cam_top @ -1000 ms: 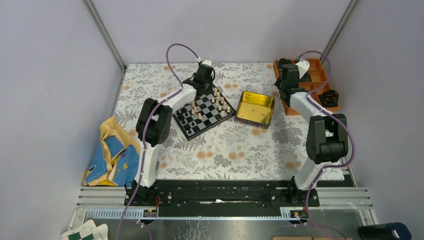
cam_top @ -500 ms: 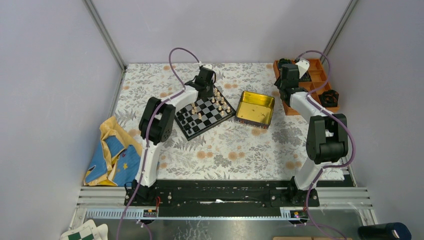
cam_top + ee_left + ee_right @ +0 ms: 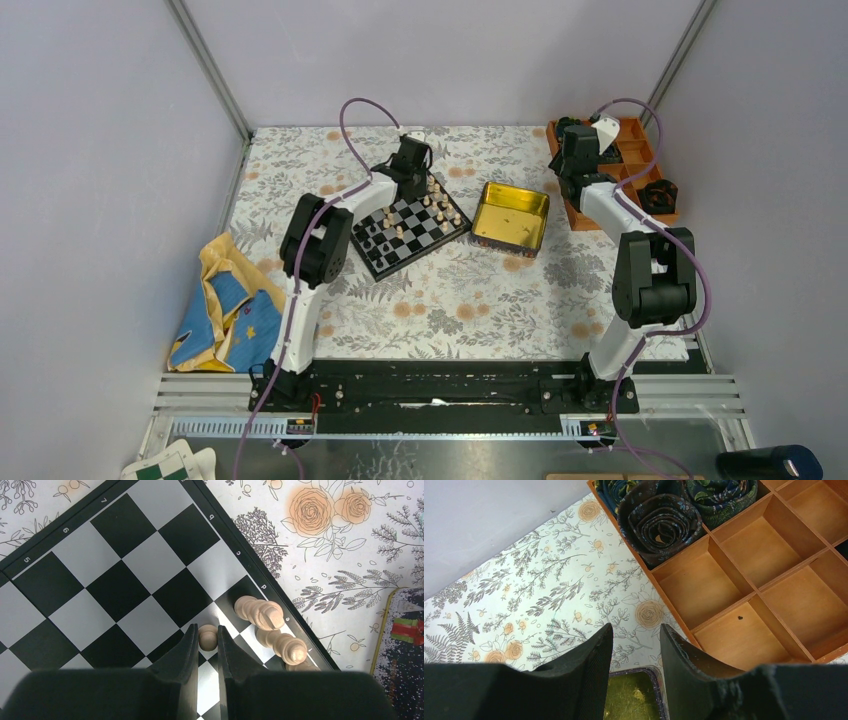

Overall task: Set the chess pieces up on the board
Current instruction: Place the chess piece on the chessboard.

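Fingers (image 3: 186,645) of the left end effector (image 3: 204,630) are pressing on both sides of a light pawn (image 3: 208,636), clamping it where it is standing on the board (image 3: 408,226), one row in from the lettered rim. Just beyond the pawn, on the rim row of the board, two taller light pieces (image 3: 261,613) are standing side by side, each on its own square. In the overhead view, more light pieces are lining the board's far-right side, while black pieces (image 3: 370,240) are clustering at its near-left side. The board itself is lying flat and turned at an angle on the flowered bench (image 3: 450,295).

Just right of the board, a gold tin (image 3: 511,215) is sitting open, showing its shiny floor; whether anything small is lying in it I cannot tell. Well to the right of the board, at the bench's far corner, an orange tray (image 3: 640,135) is holding rolls of dark patterned fabric (image 3: 659,522) in its far compartments, while the nearer compartments in the right wrist view are showing bare wood.

Between tin and tray, on the side away from the board, the right end effector (image 3: 634,632) is hanging with its fingers apart, gripping nothing.

Well to the near-left of the board, a yellow and blue cloth (image 3: 225,310) is lying crumpled.
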